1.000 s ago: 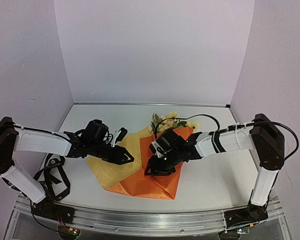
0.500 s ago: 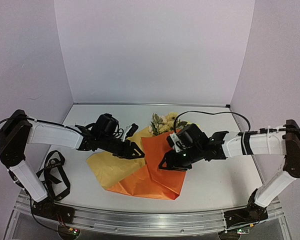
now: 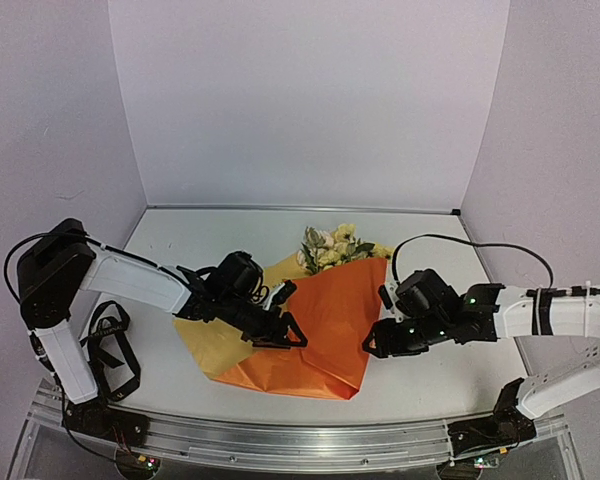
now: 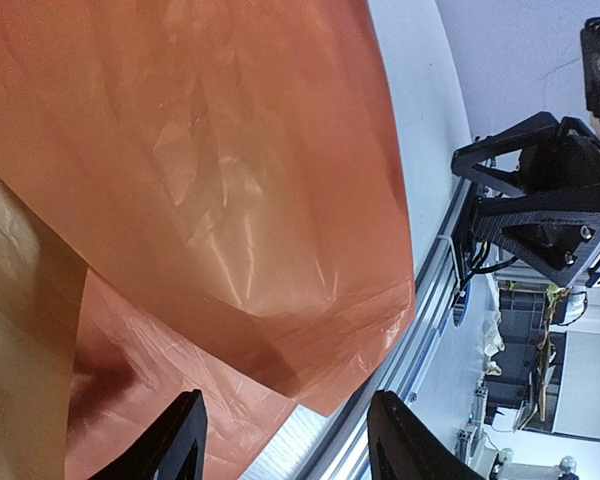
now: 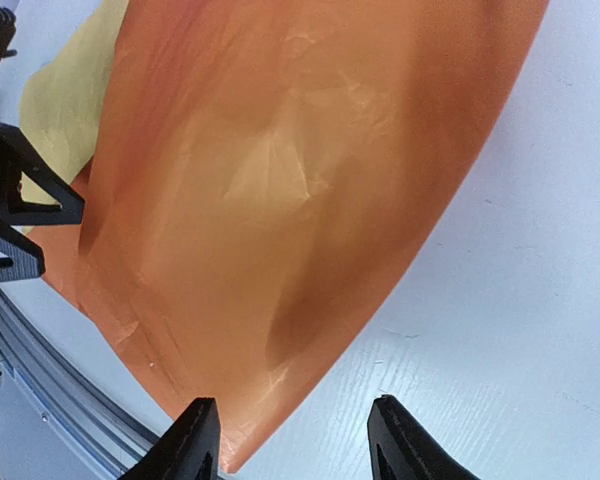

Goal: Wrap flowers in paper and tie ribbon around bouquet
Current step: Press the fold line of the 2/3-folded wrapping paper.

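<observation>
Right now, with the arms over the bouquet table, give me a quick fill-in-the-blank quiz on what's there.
1. The paper folded over the flowers is ___.
2. The black ribbon lies by the ___ arm's base.
3. The left gripper and the right gripper both stand ___, holding nothing.
Missing words: orange; left; open.

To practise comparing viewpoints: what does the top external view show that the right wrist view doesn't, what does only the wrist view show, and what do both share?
Only the top external view: the flowers at the far end, the left arm whole and the right arm cut off at the elbow by the picture's edge. Only the right wrist view: the right claw up close, fingertips apart with nothing between them, and fine creases in the orange paper. Both: that paper, the pale yellow sheet showing past its edge, the white table.
</observation>
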Robot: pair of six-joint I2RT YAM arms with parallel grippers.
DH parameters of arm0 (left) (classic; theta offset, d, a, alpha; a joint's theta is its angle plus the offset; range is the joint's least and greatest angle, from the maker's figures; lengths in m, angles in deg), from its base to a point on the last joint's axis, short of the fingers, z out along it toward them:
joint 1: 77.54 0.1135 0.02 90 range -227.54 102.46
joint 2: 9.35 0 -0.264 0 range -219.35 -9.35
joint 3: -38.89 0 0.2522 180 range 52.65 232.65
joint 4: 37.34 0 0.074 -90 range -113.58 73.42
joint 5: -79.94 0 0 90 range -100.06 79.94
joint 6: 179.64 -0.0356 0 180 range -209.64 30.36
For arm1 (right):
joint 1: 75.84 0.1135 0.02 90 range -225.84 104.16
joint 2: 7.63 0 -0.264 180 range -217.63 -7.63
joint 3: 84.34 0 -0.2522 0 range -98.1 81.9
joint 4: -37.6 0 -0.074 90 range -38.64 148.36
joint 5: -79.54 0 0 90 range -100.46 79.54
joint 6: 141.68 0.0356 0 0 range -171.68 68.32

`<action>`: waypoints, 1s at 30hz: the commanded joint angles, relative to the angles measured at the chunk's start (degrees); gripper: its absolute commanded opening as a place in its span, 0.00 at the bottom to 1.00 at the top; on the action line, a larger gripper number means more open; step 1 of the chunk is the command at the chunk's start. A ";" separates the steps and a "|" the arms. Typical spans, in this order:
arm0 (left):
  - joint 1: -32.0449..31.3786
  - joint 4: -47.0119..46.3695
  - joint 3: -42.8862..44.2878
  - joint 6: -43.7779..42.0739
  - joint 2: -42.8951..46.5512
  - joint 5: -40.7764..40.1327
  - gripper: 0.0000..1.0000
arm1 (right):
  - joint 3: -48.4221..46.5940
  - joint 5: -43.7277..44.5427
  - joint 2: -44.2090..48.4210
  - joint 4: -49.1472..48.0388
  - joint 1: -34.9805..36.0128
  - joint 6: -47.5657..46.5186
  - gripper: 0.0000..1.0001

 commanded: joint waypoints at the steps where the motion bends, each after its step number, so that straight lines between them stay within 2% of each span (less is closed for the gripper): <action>1: -0.84 -3.05 1.82 4.91 -0.79 -0.96 0.58 | 1.85 4.00 2.15 0.97 -0.76 -0.53 0.54; 8: -2.22 -6.15 3.03 7.26 -3.08 0.60 0.57 | 3.19 4.69 2.29 -0.36 -1.31 0.39 0.55; 16: -2.50 -6.45 3.98 8.26 -4.66 0.74 0.46 | 4.40 4.86 2.67 -3.08 -2.33 2.04 0.58; 19: -2.50 -6.62 4.41 8.09 -4.73 0.86 0.37 | 4.71 4.70 2.72 -3.73 -2.59 2.40 0.58; 25: -2.46 -4.53 5.14 6.19 -3.70 -0.74 0.01 | 4.53 2.74 1.08 -6.99 -3.05 3.83 0.57; 27: -2.49 -3.37 5.02 5.54 -2.79 -2.03 0.00 | 3.97 0.69 -0.19 -8.37 -3.28 4.41 0.52; 30: -2.40 -1.07 4.82 4.38 -1.68 -4.86 0.00 | 3.11 -3.52 -2.65 -11.30 -3.44 5.61 0.39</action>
